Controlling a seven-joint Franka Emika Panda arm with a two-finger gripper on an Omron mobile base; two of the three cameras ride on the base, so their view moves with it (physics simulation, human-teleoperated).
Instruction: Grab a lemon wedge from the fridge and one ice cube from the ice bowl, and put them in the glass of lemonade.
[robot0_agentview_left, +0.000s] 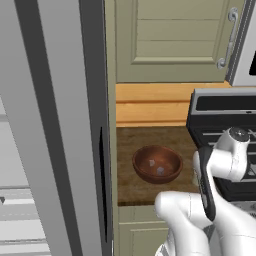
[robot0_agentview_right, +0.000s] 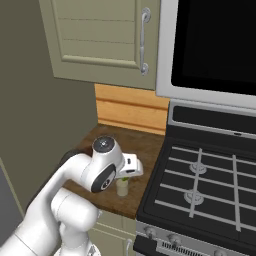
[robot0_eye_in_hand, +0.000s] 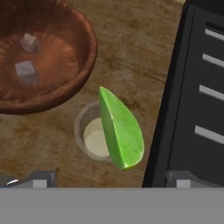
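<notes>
We see our fingers (robot0_eye_in_hand: 111, 179) spread wide apart, gripping nothing. The lemon wedge (robot0_eye_in_hand: 121, 130) sits over the glass (robot0_eye_in_hand: 93, 139) mouth, near the surface's (robot0_eye_in_hand: 131, 39) front edge, between bowl (robot0_eye_in_hand: 65, 83) and stove (robot0_eye_in_hand: 192, 100).

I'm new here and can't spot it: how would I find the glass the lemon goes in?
Start at the black stove and look to the wooden counter beside it. Between the stove's edge and the wide brown bowl stands the glass, small, pale and see-through, with a green lemon wedge over its rim.
</notes>
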